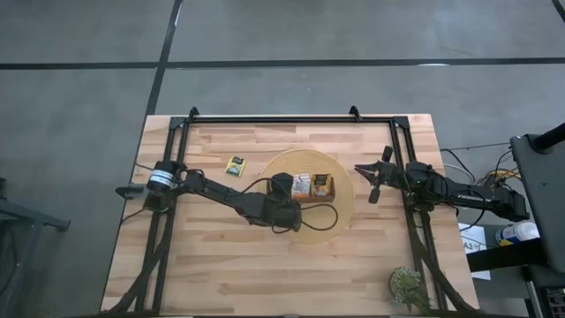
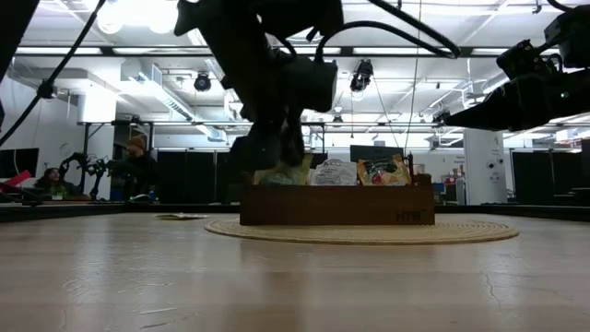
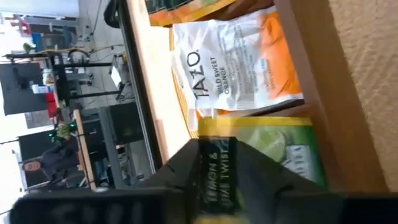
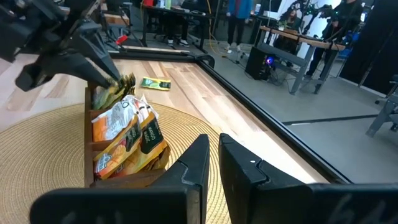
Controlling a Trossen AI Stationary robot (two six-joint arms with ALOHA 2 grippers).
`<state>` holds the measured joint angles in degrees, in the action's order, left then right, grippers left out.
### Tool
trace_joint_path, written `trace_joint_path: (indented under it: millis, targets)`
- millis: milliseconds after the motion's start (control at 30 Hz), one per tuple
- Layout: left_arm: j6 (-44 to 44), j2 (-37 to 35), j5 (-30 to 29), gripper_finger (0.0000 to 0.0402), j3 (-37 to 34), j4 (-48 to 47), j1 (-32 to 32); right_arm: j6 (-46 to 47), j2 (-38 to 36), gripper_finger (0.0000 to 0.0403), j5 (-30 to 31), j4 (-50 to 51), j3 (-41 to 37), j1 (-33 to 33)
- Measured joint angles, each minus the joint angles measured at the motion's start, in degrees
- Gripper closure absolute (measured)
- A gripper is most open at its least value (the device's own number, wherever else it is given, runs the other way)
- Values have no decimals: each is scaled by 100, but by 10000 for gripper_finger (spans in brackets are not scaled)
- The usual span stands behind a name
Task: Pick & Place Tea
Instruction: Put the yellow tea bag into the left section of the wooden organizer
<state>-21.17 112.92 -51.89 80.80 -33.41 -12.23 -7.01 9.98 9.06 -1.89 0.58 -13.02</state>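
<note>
While right end effector (image 1: 372, 180) idles, left end effector (image 1: 284, 188) (angled down) over tray (image 1: 320, 198)

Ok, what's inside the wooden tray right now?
The wooden tray holds upright tea packets: white-orange, orange and yellow-green. The left pincer covers the yellow-green end, so that compartment's contents are unclear.

L arm (image 1: 238, 200) blocks tray (image 1: 305, 200) left end.

Glossy, crinkled tea packets (image 3: 236, 65) are sitting in a smooth brown wooden tray (image 2: 336, 205) on a coarse woven mat (image 1: 346, 205) over pale plank-grained table (image 1: 265, 274).
</note>
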Motion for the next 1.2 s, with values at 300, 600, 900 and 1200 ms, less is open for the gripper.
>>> trace_joint_path:
  millis: [300,600,900,1200]
  targets:
    - [861,2,-21,217,398,-926,-29,0,0,369,-1,0,0,0]
    - [1108,2,652,293,847,-1067,-255,0,0,369,-2,2,0,0]
    - [1176,51,1193,400,543,-1060,-159,33,-2,369,-3,2,0,0]
    - [1459,324,1130,401,219,-944,144,68,-7,369,-2,2,0,0]
